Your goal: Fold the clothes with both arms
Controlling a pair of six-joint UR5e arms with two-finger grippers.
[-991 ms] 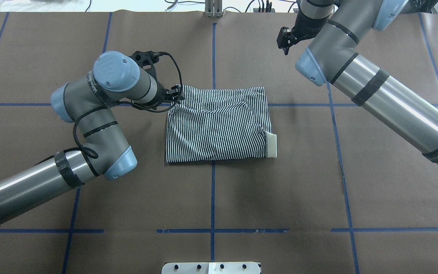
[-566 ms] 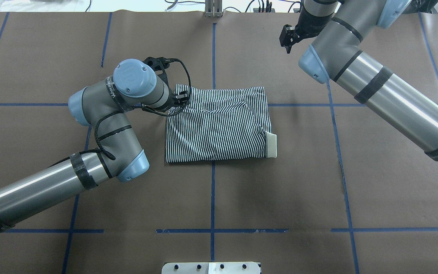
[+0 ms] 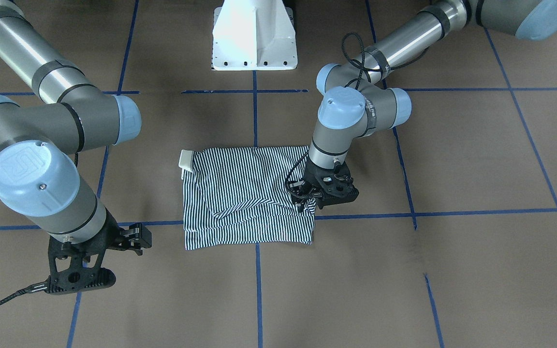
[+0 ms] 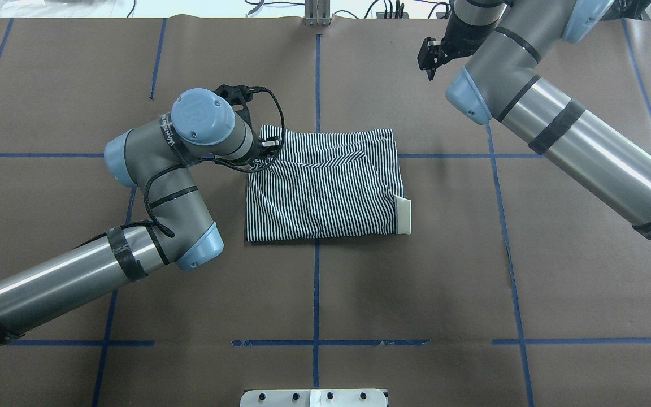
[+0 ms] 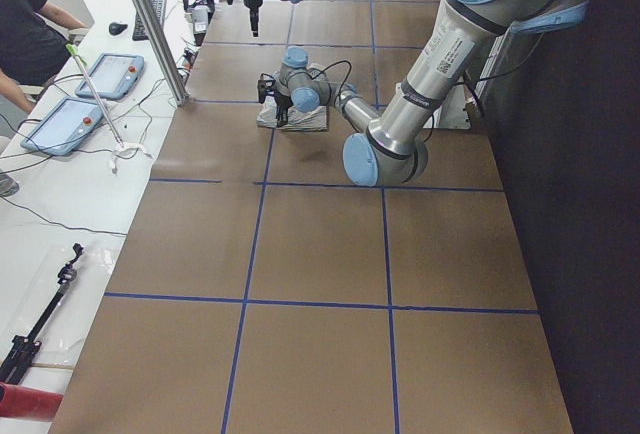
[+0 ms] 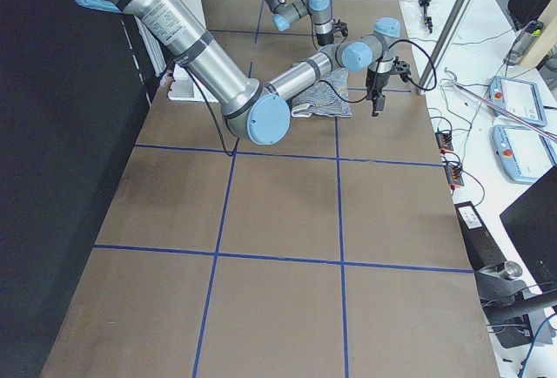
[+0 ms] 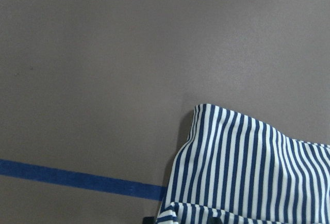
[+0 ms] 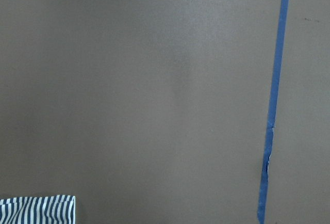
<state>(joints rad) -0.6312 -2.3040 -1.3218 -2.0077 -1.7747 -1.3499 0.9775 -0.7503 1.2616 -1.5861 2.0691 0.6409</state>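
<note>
The striped shirt (image 4: 325, 192) lies folded into a rectangle at the table's middle, and its cream collar (image 4: 404, 216) sticks out at the right edge. From across the table the same shirt (image 3: 244, 198) shows its collar (image 3: 186, 162) at the left. My left gripper (image 4: 263, 148) is closing on the shirt's far left corner, which is bunched and slightly raised; the front-facing view shows this gripper (image 3: 306, 203) at the cloth. The left wrist view holds a lifted striped edge (image 7: 247, 167). My right gripper (image 4: 428, 59) hangs open above bare table at the far right, away from the shirt.
The white pedestal base (image 3: 254, 34) stands at the robot's side of the table. Blue tape lines (image 4: 316, 85) grid the brown surface. In the left side view a person (image 5: 25, 34) sits by tablets (image 5: 70, 119) on a white bench beyond the far edge.
My left arm has swung right and closer to the shirt's far left corner and its gripper is now closing on it. The right arm has stayed almost still at the far right.
</note>
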